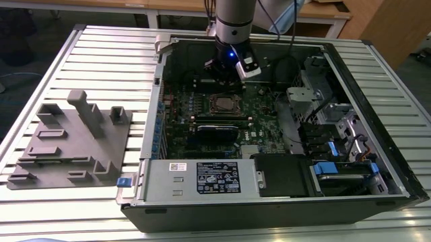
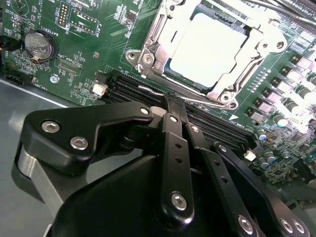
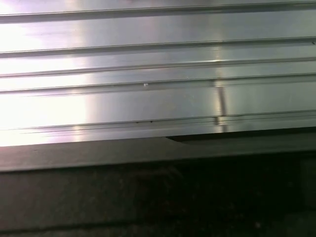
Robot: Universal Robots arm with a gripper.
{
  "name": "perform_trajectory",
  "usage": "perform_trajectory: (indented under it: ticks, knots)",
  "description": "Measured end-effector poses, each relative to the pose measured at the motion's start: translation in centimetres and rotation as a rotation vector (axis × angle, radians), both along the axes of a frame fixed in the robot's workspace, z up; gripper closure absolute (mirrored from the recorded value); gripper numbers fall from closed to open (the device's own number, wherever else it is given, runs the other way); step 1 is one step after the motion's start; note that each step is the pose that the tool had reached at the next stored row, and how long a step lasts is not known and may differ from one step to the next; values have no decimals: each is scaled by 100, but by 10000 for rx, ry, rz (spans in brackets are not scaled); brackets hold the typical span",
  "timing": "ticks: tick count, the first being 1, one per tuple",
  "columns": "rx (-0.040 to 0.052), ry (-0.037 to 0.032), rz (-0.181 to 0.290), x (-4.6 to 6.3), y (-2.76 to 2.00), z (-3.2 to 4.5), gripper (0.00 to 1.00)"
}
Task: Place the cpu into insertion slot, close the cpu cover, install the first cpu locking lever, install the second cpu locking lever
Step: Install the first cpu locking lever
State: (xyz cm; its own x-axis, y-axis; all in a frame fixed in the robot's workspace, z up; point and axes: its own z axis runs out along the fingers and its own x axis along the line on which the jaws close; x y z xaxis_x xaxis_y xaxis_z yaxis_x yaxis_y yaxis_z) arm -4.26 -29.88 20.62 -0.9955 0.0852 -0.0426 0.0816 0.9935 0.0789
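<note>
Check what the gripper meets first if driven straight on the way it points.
Likely the thin metal locking lever lying along the near edge of the cpu cover; the gripper sits just short of it, above the black memory slots. Depth is unclear.

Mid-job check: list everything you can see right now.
Open computer case: one, black, on the slatted metal table.
Moulded fixture plate: one, grey, on the table beside the case.
Circuit board: one, green, inside case.
Square cpu: one, pale silvery, in the metal-rimmed insertion slot.
Cpu cover frame: one, silvery, down around the cpu.
Coin cell: one, silver, on board.
Long card slots: several, black, between insertion slot and tool.
Robot arm: one, grey, above case; tool: black, shut, near the card slots.
</note>
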Motion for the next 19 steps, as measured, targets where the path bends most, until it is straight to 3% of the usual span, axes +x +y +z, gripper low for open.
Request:
perform_trajectory:
  ticks: [19]
  knots:
    - [-6, 0, 1, 18, -10, -59, 89]
